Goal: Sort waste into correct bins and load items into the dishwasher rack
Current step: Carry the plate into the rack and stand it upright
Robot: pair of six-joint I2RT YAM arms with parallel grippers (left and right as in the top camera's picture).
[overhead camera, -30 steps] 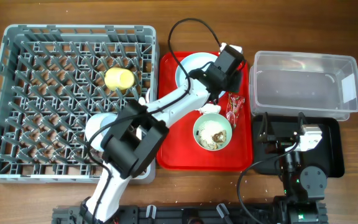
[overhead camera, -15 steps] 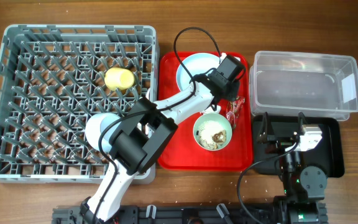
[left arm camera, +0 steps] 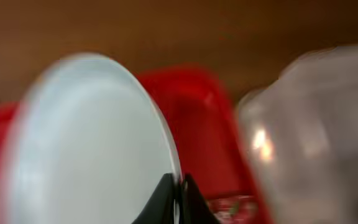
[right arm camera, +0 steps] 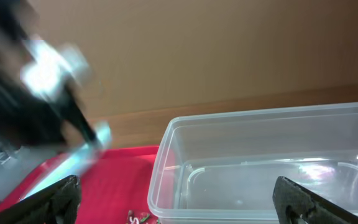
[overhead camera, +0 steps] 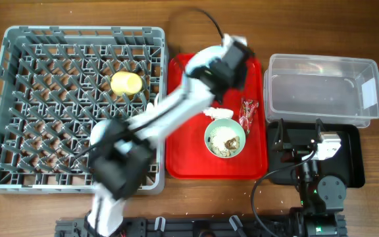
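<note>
Dishwasher rack (overhead camera: 77, 105) fills the bench's left side. Clear tub (overhead camera: 321, 89) is at the far right, with the black tray (overhead camera: 355, 164) toward the near edge. The right gripper (right arm camera: 176, 186) is over that tray, fingers wide apart. Red tray (overhead camera: 183, 164) is mid-bench. Left gripper (left arm camera: 179, 193) is pinched on the plate (left arm camera: 86, 143) rim at the red tray's far end. Overhead is smeared there; the plate looks tipped up. Green bowl (overhead camera: 225, 139) with scraps and the wrapper (overhead camera: 247, 113) are on the red tray, yellow cup (overhead camera: 126, 83) in the rack.

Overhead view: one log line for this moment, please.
left gripper: shut on plate rim | right gripper: open | yellow cup: in rack
</note>
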